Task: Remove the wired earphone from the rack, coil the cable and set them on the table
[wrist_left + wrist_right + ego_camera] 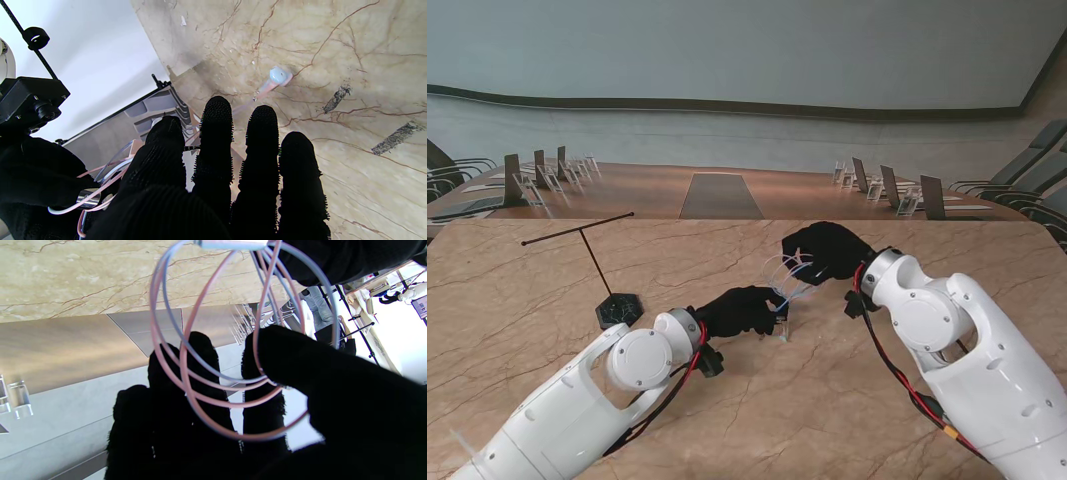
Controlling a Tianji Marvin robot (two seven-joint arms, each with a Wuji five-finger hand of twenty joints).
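Note:
The earphone cable (789,275), pink and pale blue, hangs in several loops between my two black-gloved hands above the middle of the table. My right hand (827,250) carries the loops (227,380) hooked over its thumb and fingers (186,406). My left hand (742,310) is closed on the cable's other side, nearer to me. A pale blue earbud (279,76) on a pink stem dangles just beyond the left fingers (217,140), close to the table top. The black T-shaped rack (592,255) stands bare at the left on its hexagonal base (619,310).
The marble table (512,385) stretches around both arms. Its far edge (727,221) lies beyond the hands, with a wooden conference table (717,190), chairs and clear name holders behind it. Red and black wires (897,370) run along my right forearm.

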